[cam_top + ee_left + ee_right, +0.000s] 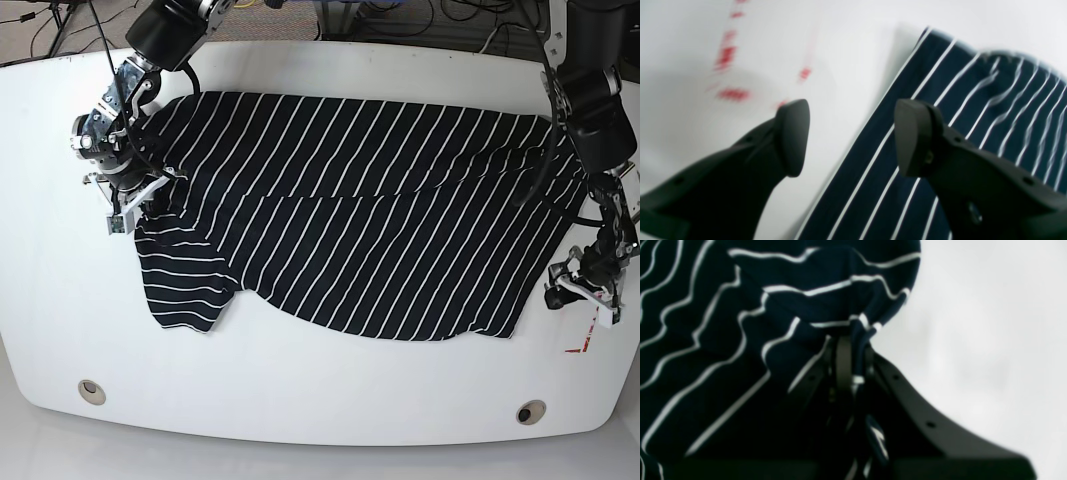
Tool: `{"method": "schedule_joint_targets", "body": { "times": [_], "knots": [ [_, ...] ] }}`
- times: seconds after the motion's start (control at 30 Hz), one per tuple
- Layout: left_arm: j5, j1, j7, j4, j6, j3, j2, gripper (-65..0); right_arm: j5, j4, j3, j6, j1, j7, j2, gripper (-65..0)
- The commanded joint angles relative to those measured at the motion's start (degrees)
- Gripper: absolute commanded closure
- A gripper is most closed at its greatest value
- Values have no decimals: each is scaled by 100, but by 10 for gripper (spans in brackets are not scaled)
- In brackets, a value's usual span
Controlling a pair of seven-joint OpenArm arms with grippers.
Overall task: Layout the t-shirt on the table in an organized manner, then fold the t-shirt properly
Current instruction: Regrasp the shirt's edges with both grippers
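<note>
From my remote post, I see a black short-sleeved t-shirt with thin white stripes spread across a glossy white table, its fabric creased and bunched near the left side of the base view. Taking the t-shirt as landmark, my right gripper is at its edge on that side, fingertips pinched together on a gathered fold of the striped cloth. One sleeve lies beyond that grip, toward the near side of the table. My left gripper is at the opposite side of the t-shirt, its two fingertips standing well apart with nothing between them clamped; the garment's straight edge runs beneath. Red marks on the table lie just beside the t-shirt there. Two round grommet holes sit on the near side of the t-shirt, apart from it.
</note>
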Motion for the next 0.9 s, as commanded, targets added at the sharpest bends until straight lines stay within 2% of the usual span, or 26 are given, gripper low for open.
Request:
{"method": "schedule_joint_targets", "body": {
  "times": [0.0,0.23,0.4,0.87],
  "knots": [
    [-42,-465,-504,-606,-37,163,-110,-381,78,254,8,-10,69,98,80,0],
    [55,-1054,-1207,-1960,-37,656,-101,-382,87,456,-1,-10,-19,98,10,0],
    [63,-1283,-1612,-2505,-37,955,198,-382,78,623,-1,-10,-45,98,-96,0],
    [81,-1309,-1656,-2664,-37,1060,655,-379,87,693,-1,-10,-45,98,-96,0]
  ]
}}
